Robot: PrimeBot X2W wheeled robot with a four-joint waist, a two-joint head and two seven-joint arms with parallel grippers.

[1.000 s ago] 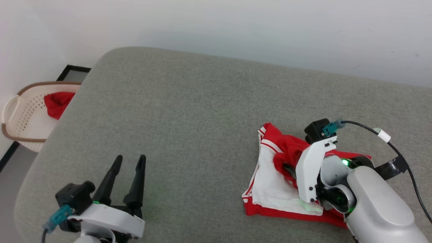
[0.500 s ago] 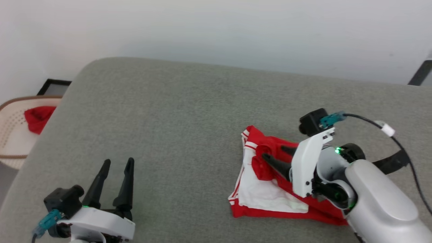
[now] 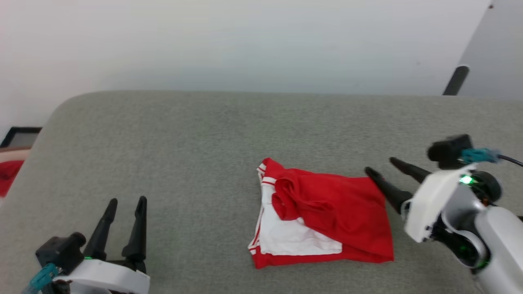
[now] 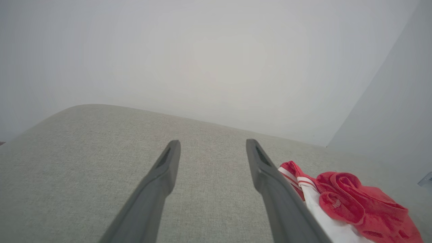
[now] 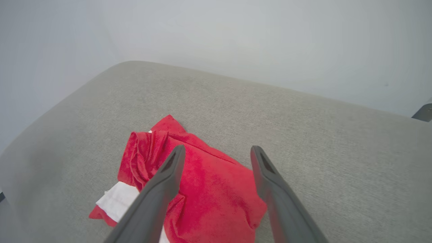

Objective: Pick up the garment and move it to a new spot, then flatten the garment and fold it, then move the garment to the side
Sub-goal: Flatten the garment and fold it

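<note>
Right of centre on the grey upholstered surface [image 3: 184,143] we note the garment [image 3: 327,216], a compact folded packet. Soft red knit lies over a white panel, with striped trim at its left edge and a bunched roll on top. Just beside its right edge the right tool [image 3: 380,165] points at it, fingers apart and empty, as it draws back well above the table. Well apart, the left tool [image 3: 127,200] rests spread and idle.
</note>
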